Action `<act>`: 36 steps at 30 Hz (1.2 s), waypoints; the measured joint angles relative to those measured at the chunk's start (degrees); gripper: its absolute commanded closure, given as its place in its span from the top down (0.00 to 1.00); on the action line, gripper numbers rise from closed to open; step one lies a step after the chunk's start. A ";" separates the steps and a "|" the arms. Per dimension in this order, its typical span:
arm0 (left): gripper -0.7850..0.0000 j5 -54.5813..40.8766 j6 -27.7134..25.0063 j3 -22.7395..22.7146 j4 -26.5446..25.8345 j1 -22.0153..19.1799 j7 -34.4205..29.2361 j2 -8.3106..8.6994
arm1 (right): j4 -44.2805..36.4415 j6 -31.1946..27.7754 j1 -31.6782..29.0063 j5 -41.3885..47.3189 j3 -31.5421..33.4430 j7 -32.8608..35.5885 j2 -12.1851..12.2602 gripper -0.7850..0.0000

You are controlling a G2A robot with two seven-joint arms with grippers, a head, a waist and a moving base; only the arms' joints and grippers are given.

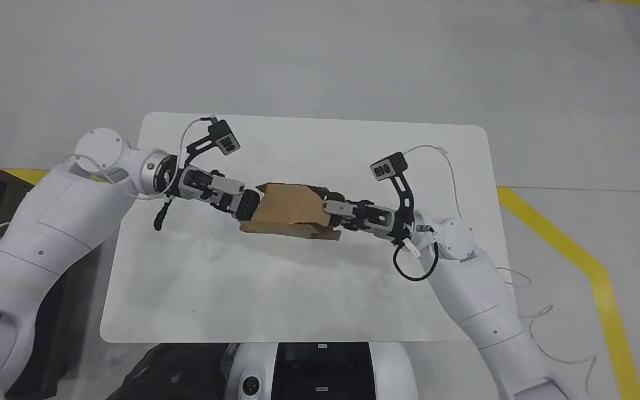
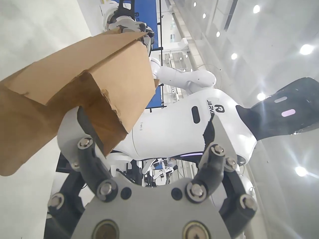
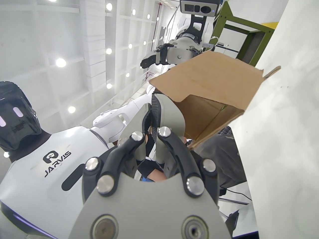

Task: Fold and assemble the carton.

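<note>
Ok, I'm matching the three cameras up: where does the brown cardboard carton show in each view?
Top view: the brown cardboard carton is over the middle of the white table, between both grippers.
Left wrist view: close up, against one finger of the left gripper.
Right wrist view: the carton's open end sits just past the right gripper.
Shared landmark: the left gripper, at the carton's end in all three.

1. Carton [image 2: 74, 75]: one end cut off by the left wrist view's edge.
2. Left gripper [image 2: 147, 115]: one finger [image 2: 86, 125] partly hidden behind the carton.
3. Right gripper [image 3: 150, 108]: any cardboard between its closed fingers is hidden.
</note>
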 measured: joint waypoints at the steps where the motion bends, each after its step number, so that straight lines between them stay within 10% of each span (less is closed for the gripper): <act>1: 1.00 -0.44 0.00 0.34 -0.21 -0.11 0.00 0.15 | 0.00 -0.18 -0.07 0.37 -0.05 -0.02 -0.02 0.00; 23: 1.00 -11.76 0.95 7.16 3.30 -3.90 0.00 -1.78 | 1.45 -4.47 0.43 2.72 -2.84 0.09 -0.85 0.00; 27: 0.46 -12.00 0.68 7.84 3.46 -4.32 0.00 -1.87 | 1.53 -4.81 0.50 2.79 -2.93 -0.05 -0.90 0.00; 36: 0.48 -13.36 0.30 8.72 4.18 -4.71 0.00 -1.86 | 1.58 -5.38 0.48 3.72 -2.85 -0.10 -0.97 0.00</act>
